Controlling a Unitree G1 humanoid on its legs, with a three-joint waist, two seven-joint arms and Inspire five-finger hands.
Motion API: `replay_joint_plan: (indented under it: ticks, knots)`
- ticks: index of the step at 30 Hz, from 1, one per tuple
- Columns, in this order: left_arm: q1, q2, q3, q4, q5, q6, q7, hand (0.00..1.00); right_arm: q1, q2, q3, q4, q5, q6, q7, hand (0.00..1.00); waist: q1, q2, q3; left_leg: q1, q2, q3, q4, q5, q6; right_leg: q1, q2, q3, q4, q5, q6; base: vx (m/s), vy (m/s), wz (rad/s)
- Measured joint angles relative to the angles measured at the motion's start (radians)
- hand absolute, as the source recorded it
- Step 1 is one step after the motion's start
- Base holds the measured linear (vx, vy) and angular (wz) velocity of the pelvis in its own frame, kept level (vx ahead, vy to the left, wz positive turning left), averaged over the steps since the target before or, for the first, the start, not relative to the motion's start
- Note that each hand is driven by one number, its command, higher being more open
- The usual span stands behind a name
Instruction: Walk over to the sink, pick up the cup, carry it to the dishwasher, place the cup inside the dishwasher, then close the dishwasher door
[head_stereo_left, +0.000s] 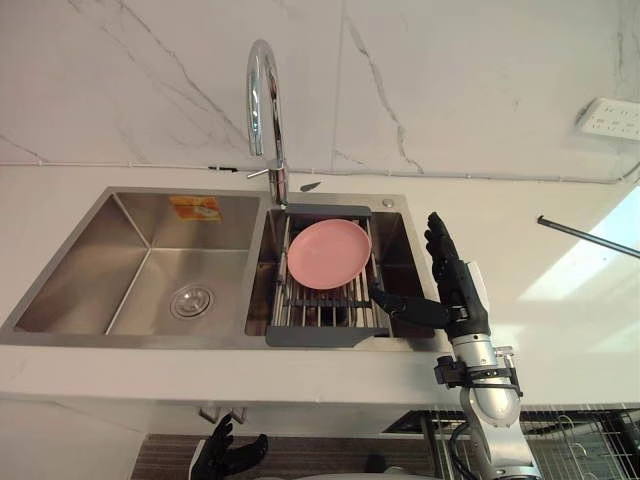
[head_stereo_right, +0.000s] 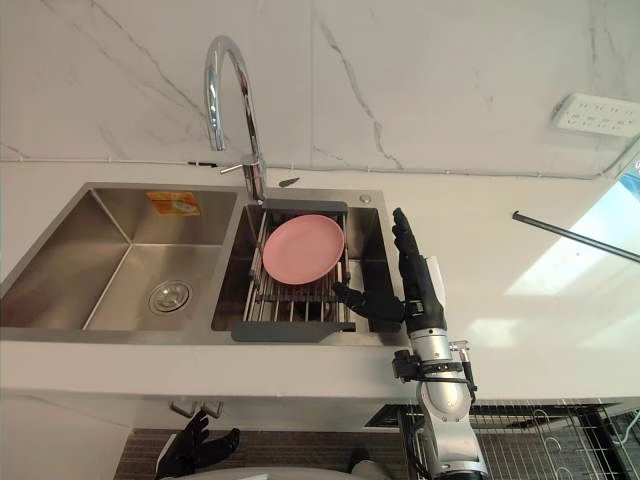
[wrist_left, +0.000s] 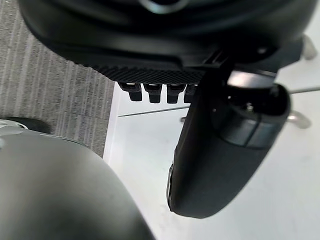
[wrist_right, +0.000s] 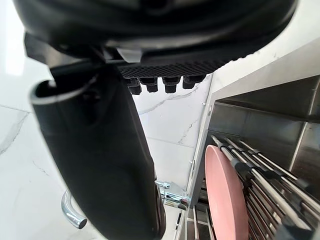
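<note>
My right hand (head_stereo_left: 458, 285) hovers open over the right rim of the steel sink (head_stereo_left: 130, 260), fingers straight and pointing at the back wall, thumb stretched towards the drain rack. It holds nothing. The dark-framed rack (head_stereo_left: 320, 335) spans the right basin and carries a pink plate (head_stereo_left: 328, 253) lying tilted on its bars. In the right wrist view the plate (wrist_right: 225, 195) stands edge-on just past my thumb (wrist_right: 100, 160). My left hand (head_stereo_left: 228, 455) hangs low beneath the counter's front edge, open and holding nothing.
A tall chrome faucet (head_stereo_left: 263, 90) rises behind the divider between the basins. The left basin has a drain (head_stereo_left: 191, 300) and a sticker. A wall socket (head_stereo_left: 610, 118) sits at the far right. A wire rack (head_stereo_left: 580, 440) shows below the counter at the lower right.
</note>
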Motion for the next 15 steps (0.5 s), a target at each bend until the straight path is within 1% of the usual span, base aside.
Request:
replay_joint_plan:
  ticks: [1, 6, 10, 13, 15]
  knots:
    - [-0.021, -0.003, -0.001, 0.034, 0.010, 0.004, -0.002, 1.00, 0.010, 0.012, 0.002, 0.041, -0.001, 0.002, -0.001, 1.00, -0.022, 0.030, 0.007, 0.009, 0.047, 0.024, -0.038, -0.003, -0.039, -0.005, 0.056, 0.032, -0.020, 0.018, -0.029, 0.00, 0.000, 0.00]
    - [-0.020, -0.003, 0.000, 0.034, 0.010, 0.004, -0.002, 1.00, 0.010, 0.012, 0.002, 0.041, -0.001, 0.002, -0.001, 1.00, -0.022, 0.030, 0.007, 0.011, 0.048, 0.030, -0.038, -0.003, -0.039, -0.005, 0.057, 0.037, -0.020, 0.019, -0.029, 0.00, 0.000, -0.02]
    - [-0.018, -0.003, 0.001, 0.034, 0.013, 0.007, -0.002, 1.00, 0.014, 0.012, -0.014, 0.041, -0.008, 0.003, -0.013, 1.00, -0.024, 0.030, 0.007, 0.016, 0.053, 0.054, -0.038, -0.006, -0.040, -0.007, 0.058, 0.048, -0.023, 0.016, -0.023, 0.00, 0.008, -0.10]
    - [-0.019, -0.001, 0.004, 0.034, 0.028, 0.022, -0.002, 1.00, 0.020, 0.008, -0.041, 0.041, -0.031, 0.003, -0.035, 1.00, -0.023, 0.030, 0.007, 0.016, 0.054, 0.059, -0.033, -0.010, -0.039, -0.007, 0.057, 0.050, -0.023, 0.016, -0.021, 0.01, 0.032, -0.04]
    - [-0.019, -0.001, 0.008, 0.034, 0.028, 0.032, -0.002, 1.00, 0.020, 0.002, -0.056, 0.040, -0.077, 0.003, -0.056, 1.00, -0.023, 0.030, 0.008, 0.015, 0.054, 0.071, -0.029, -0.011, -0.039, -0.006, 0.055, 0.049, -0.023, 0.016, -0.020, 0.01, 0.040, 0.00]
